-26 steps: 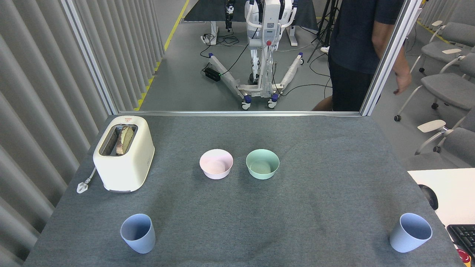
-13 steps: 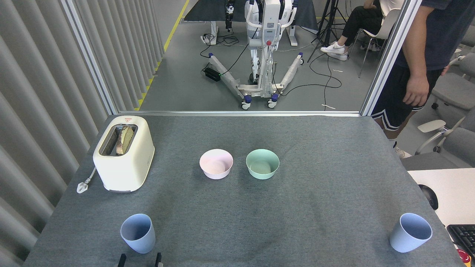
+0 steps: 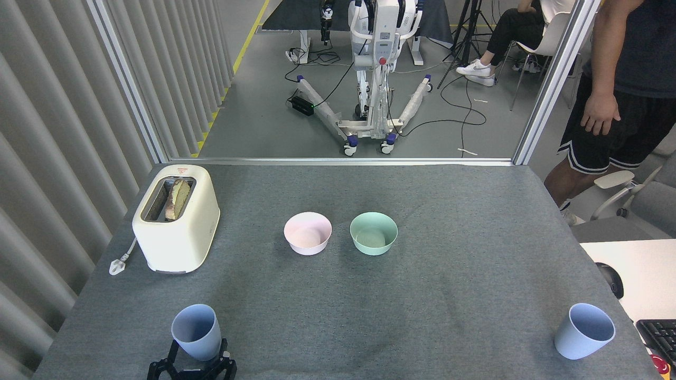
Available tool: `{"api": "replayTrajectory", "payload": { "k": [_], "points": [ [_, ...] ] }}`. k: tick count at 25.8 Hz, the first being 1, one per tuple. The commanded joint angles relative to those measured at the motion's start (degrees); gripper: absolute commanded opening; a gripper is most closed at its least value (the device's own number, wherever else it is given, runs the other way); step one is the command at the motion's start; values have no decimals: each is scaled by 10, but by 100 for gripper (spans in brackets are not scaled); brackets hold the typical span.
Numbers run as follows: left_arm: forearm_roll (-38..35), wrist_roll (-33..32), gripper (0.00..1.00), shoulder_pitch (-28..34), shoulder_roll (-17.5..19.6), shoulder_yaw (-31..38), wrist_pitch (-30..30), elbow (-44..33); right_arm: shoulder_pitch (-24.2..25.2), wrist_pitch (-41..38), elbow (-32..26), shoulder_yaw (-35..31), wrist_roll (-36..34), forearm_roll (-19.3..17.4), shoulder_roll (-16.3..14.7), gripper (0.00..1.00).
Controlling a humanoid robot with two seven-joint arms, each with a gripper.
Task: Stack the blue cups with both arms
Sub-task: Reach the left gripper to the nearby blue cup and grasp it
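Fingers of the left gripper stand apart, flanking the base of the near-left blue cup, positioned for a side grasp. The second blue cup stands upright near-right, well apart, presumably reserved for the right gripper, which is not in view.
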Motion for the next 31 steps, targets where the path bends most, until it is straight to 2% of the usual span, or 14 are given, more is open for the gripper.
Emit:
{"api": "replayTrajectory", "payload": {
  "k": [1, 8, 15, 16, 19, 24, 27, 30, 31],
  "points": [
    [2, 0, 100, -18, 3, 0, 0, 13, 0, 0, 1, 0, -2, 0, 0, 100],
    [3, 0, 99, -24, 13, 1, 0, 28, 0, 0, 2, 1, -2, 0, 0, 100],
    [5, 1, 71, -19, 12, 1, 6, 16, 0, 0, 4, 1, -3, 0, 0, 100],
    [5, 1, 64, -17, 13, 1, 5, 12, 0, 0, 4, 1, -2, 0, 0, 100],
    [3, 2, 55, -11, 13, 1, 4, -3, 0, 0, 4, 1, -2, 0, 1, 100],
    [-6, 2, 54, 17, 10, -23, -3, -91, 0, 0, 4, 2, -3, 0, 1, 100],
    [-17, 2, 55, -1, 12, -97, -3, -84, 0, 0, 4, 2, -2, 0, 1, 100],
    [-89, 3, 55, -31, -1, -158, -1, -47, 0, 1, 5, 2, -2, 0, 1, 100],
    [-104, 2, 55, -42, -15, -173, -1, -33, 0, 1, 4, 2, -2, 0, 1, 100]
  ]
}}
